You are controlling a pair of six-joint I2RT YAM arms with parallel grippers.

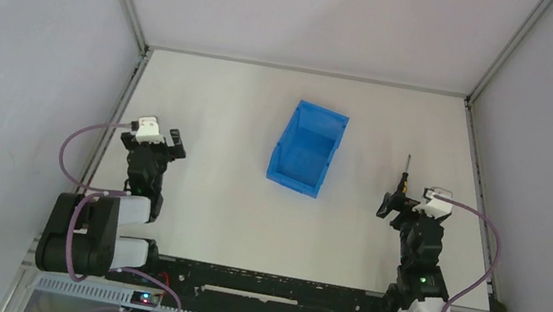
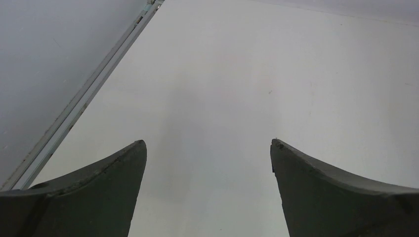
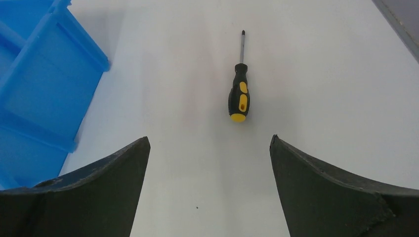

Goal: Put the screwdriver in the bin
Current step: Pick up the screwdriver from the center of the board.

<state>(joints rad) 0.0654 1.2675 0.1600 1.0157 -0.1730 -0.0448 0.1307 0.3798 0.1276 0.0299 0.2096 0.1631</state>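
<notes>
No text, label, brand, number or sign can be read anywhere.

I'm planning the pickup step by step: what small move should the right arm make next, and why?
Probably ease the right end effector forward and down over the screwdriver. The screwdriver lies flat on the table, just ahead of the open fingers and untouched, its handle nearest the end effector. The bin sits apart to the left, so grasping comes first.
</notes>
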